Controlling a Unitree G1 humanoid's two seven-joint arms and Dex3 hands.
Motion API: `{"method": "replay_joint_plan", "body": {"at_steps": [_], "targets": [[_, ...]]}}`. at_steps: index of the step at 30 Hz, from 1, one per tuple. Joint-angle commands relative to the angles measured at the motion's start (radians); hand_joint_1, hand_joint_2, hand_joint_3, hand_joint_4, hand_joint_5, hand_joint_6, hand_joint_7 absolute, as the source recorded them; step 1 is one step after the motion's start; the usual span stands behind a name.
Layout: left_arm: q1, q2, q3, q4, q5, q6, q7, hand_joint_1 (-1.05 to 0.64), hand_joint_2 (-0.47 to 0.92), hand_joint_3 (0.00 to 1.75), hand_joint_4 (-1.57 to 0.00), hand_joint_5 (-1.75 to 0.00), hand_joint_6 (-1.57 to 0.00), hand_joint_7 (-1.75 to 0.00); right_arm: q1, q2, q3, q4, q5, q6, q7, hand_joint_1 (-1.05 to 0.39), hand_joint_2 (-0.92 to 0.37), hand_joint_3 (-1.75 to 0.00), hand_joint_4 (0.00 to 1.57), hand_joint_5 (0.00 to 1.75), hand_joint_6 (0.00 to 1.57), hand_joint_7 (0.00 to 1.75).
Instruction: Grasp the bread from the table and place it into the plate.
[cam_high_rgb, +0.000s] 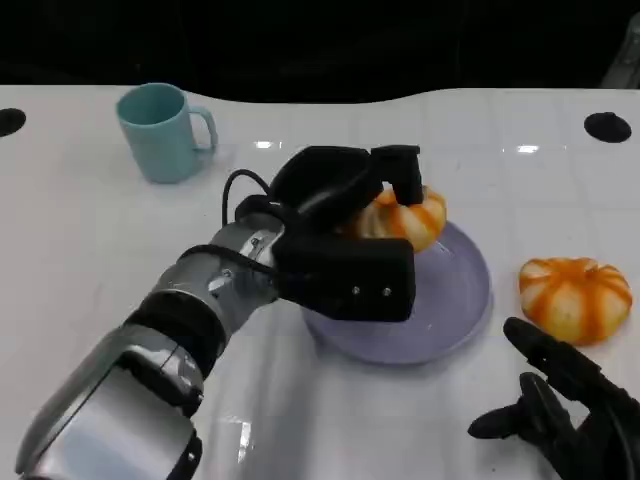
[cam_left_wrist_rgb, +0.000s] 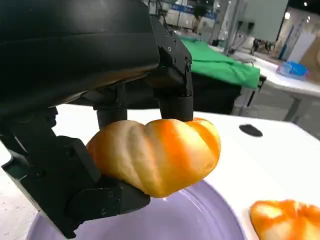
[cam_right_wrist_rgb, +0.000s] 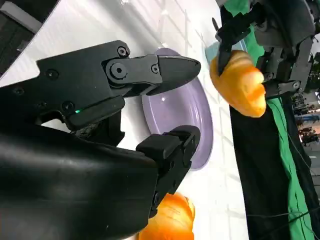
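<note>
Orange-striped bread (cam_high_rgb: 408, 217) gripped above lavender plate (cam_high_rgb: 455, 300).

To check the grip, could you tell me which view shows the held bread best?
The left wrist view: the bread sits close and whole between the left hand's fingers above the plate. The head view shows it partly hidden behind that hand; the right wrist view shows it small and far.
</note>
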Motion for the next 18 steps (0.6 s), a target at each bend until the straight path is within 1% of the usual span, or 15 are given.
{"method": "replay_joint_plan", "body": {"at_steps": [1, 2, 4, 7, 8, 9, 10, 11, 12, 13, 14, 15, 16, 17, 18], "targets": [[-0.035, 0.000, -0.034, 0.034, 0.038, -0.005, 0.039, -0.21, 0.66, 0.93, -0.94, -1.75, -0.72, -1.75, 0.006, -0.008, -0.004, -0.014, 0.011, -0.001, 0.001, -0.76, -0.92, -0.32, 0.82, 1.04, 1.11, 0.14], [-0.038, -0.005, -0.036, 0.038, 0.038, 0.008, 0.030, -0.21, 0.66, 0.93, -0.94, -1.75, -0.73, -1.75, 0.008, -0.008, -0.003, -0.018, 0.012, 0.003, 0.000, -0.76, -0.92, -0.32, 0.82, 1.04, 1.11, 0.14], [-0.042, -0.013, -0.042, 0.044, 0.042, 0.031, 0.014, -0.20, 0.67, 0.85, -0.92, -1.75, -0.70, -1.75, 0.009, -0.008, -0.002, -0.023, 0.012, 0.006, -0.001, -0.75, -0.92, -0.32, 0.82, 1.03, 1.11, 0.14], [-0.048, -0.018, -0.051, 0.047, 0.051, 0.063, -0.014, -0.16, 0.66, 0.84, -0.91, -1.75, -0.69, -1.75, 0.008, -0.009, -0.001, -0.021, 0.009, 0.003, -0.001, -0.75, -0.92, -0.32, 0.81, 1.03, 1.10, 0.14], [-0.053, -0.018, -0.054, 0.048, 0.050, 0.074, -0.039, -0.16, 0.65, 0.82, -0.88, -1.75, -0.75, -1.47, 0.008, -0.009, -0.001, -0.021, 0.008, 0.002, -0.001, -0.75, -0.92, -0.32, 0.81, 1.02, 1.10, 0.14], [-0.056, -0.018, -0.055, 0.047, 0.048, 0.082, -0.058, -0.17, 0.66, 0.72, -0.84, -1.75, -0.82, -1.14, 0.008, -0.009, -0.001, -0.021, 0.008, 0.002, -0.002, -0.75, -0.92, -0.32, 0.81, 1.02, 1.10, 0.13], [-0.057, -0.017, -0.056, 0.045, 0.047, 0.086, -0.071, -0.17, 0.66, 0.68, -0.83, -1.75, -0.85, -1.02, 0.008, -0.009, -0.001, -0.021, 0.008, 0.002, -0.002, -0.75, -0.92, -0.32, 0.81, 1.02, 1.10, 0.13], [-0.058, -0.015, -0.055, 0.045, 0.044, 0.087, -0.086, -0.17, 0.66, 0.66, -0.82, -1.75, -0.87, -0.96, 0.008, -0.008, -0.001, -0.021, 0.008, 0.001, -0.003, -0.75, -0.92, -0.32, 0.81, 1.02, 1.10, 0.13], [-0.059, -0.014, -0.054, 0.044, 0.041, 0.089, -0.097, -0.21, 0.77, 0.42, -0.76, -1.62, -0.86, -0.60, 0.009, -0.007, -0.002, -0.022, 0.008, 0.000, -0.003, -0.75, -0.92, -0.32, 0.81, 1.02, 1.10, 0.14], [-0.059, -0.014, -0.054, 0.043, 0.040, 0.090, -0.104, -0.22, 0.84, 0.26, -0.74, -1.57, -0.90, -0.38, 0.009, -0.007, -0.002, -0.022, 0.008, 0.000, -0.003, -0.75, -0.92, -0.32, 0.81, 1.02, 1.10, 0.14], [-0.059, -0.011, -0.052, 0.043, 0.035, 0.089, -0.119, -0.23, 0.88, 0.18, -0.73, -1.55, -0.93, -0.26, 0.009, -0.007, -0.002, -0.022, 0.009, 0.001, -0.003, -0.75, -0.92, -0.32, 0.81, 1.02, 1.10, 0.14], [-0.059, -0.010, -0.050, 0.043, 0.032, 0.088, -0.128, -0.32, 0.90, 0.18, -0.66, -1.13, -0.83, -0.14, 0.009, -0.008, -0.003, -0.021, 0.009, 0.001, -0.003, -0.75, -0.92, -0.32, 0.81, 1.02, 1.10, 0.14], [-0.060, -0.009, -0.045, 0.046, 0.025, 0.089, -0.148, -0.38, 0.91, 0.18, -0.69, -0.73, -0.78, -0.06, 0.008, -0.008, -0.003, -0.021, 0.010, 0.002, -0.003, -0.75, -0.92, -0.32, 0.81, 1.02, 1.10, 0.14], [-0.063, -0.009, -0.040, 0.048, 0.017, 0.096, -0.178, -0.46, 0.92, 0.20, -0.65, -0.50, -0.68, -0.03, 0.008, -0.008, -0.004, -0.020, 0.011, 0.002, -0.002, -0.75, -0.92, -0.32, 0.81, 1.02, 1.10, 0.14], [-0.066, -0.008, -0.036, 0.048, 0.013, 0.101, -0.199, -0.56, 0.92, 0.26, -0.56, -0.29, -0.56, -0.01, 0.007, -0.008, -0.004, -0.019, 0.012, 0.002, -0.001, -0.75, -0.92, -0.32, 0.81, 1.02, 1.10, 0.14]]}}
